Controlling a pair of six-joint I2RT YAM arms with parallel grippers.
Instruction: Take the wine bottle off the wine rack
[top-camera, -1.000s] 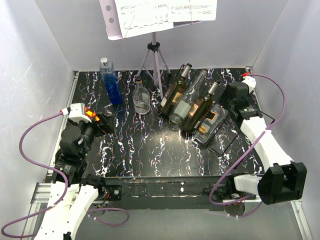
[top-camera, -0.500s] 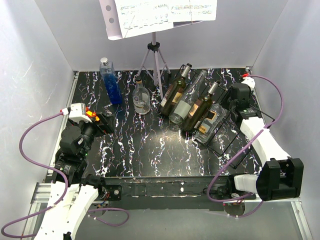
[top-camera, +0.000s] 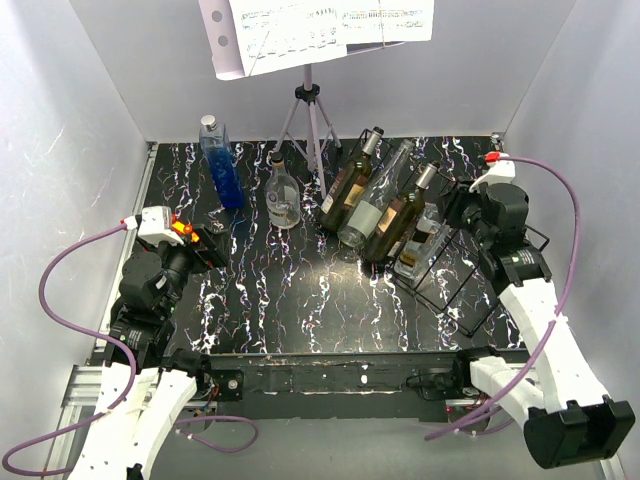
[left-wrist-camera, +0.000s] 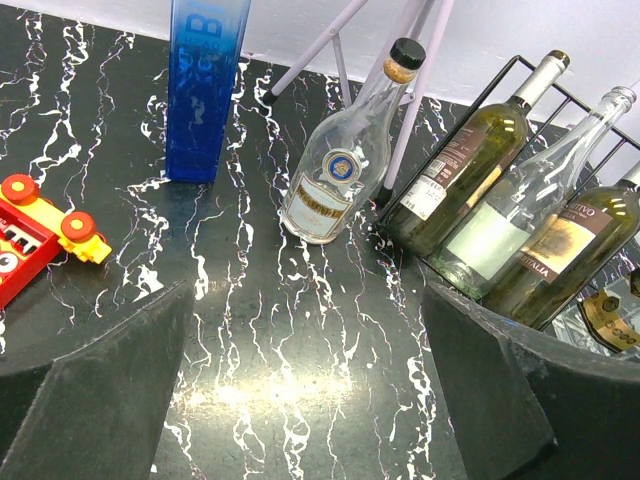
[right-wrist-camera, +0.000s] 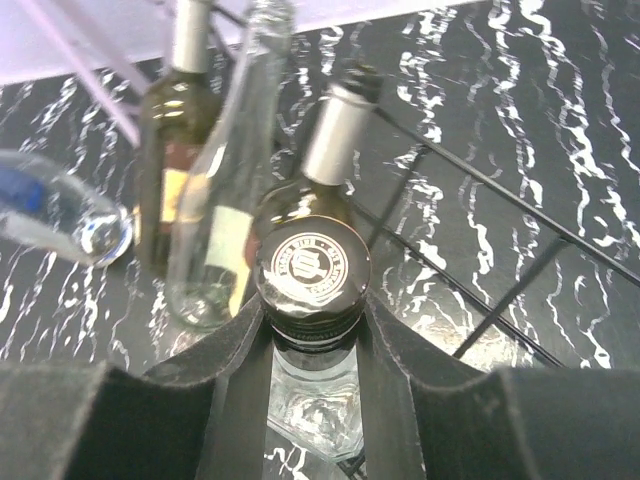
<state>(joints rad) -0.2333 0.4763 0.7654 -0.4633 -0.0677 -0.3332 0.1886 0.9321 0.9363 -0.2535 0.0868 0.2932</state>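
**Operator:** Which step am I on?

**Spotter:** The lift. Your right gripper (right-wrist-camera: 312, 312) is clamped on the neck of the clear bottle (right-wrist-camera: 316, 395), which is the rightmost bottle in the wine rack (right-wrist-camera: 520, 285). It's already being lifted. Next, I'd keep drawing it up along its own tilt, clear of the wires. Your left gripper (left-wrist-camera: 305, 390) hangs wide and empty.

**Operator:** Any writing?

**Spotter:** The crest on the black cap (right-wrist-camera: 312, 265) is illegible. A neighbouring bottle's brown label (left-wrist-camera: 560, 245) ends in "ALIA".

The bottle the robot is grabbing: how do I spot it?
Look right for the black wire wine rack. The rightmost bottle leaning in it is yours: short clear glass, round black cap, neck pinched by the right gripper.
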